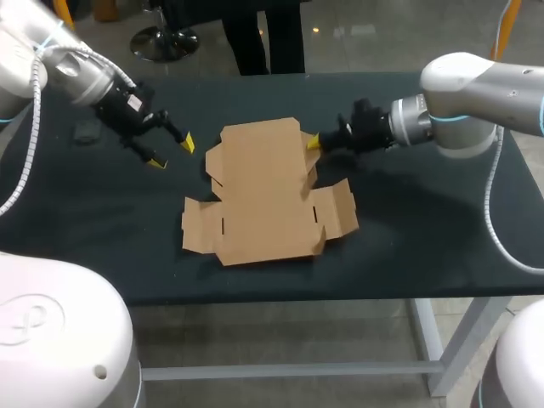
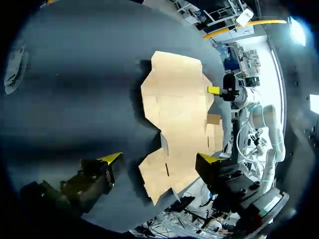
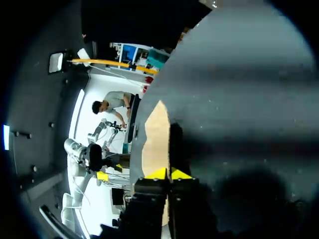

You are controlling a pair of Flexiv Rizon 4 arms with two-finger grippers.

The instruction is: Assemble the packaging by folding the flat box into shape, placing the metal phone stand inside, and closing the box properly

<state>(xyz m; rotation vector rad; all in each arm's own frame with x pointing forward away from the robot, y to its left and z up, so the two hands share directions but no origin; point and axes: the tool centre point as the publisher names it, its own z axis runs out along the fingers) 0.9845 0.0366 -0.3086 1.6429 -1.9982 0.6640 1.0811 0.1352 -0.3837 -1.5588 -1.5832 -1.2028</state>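
The flat brown cardboard box (image 1: 263, 194) lies unfolded in the middle of the black table, flaps spread. My right gripper (image 1: 313, 141) is at the box's right edge near its far end; in the right wrist view its yellow tips (image 3: 169, 174) are pressed together with the thin cardboard flap (image 3: 155, 137) between them. Open and holding nothing, my left gripper (image 1: 170, 153) hovers just left of the box's far left corner; the left wrist view has its fingers (image 2: 159, 159) wide apart over bare table. A small dark grey object (image 1: 85, 132), possibly the phone stand, lies far left.
The black table (image 1: 425, 221) has bare surface to the right of the box and in front of it up to the near edge. The dark grey object (image 2: 12, 67) sits near the table's far left side, on the near side of my left arm.
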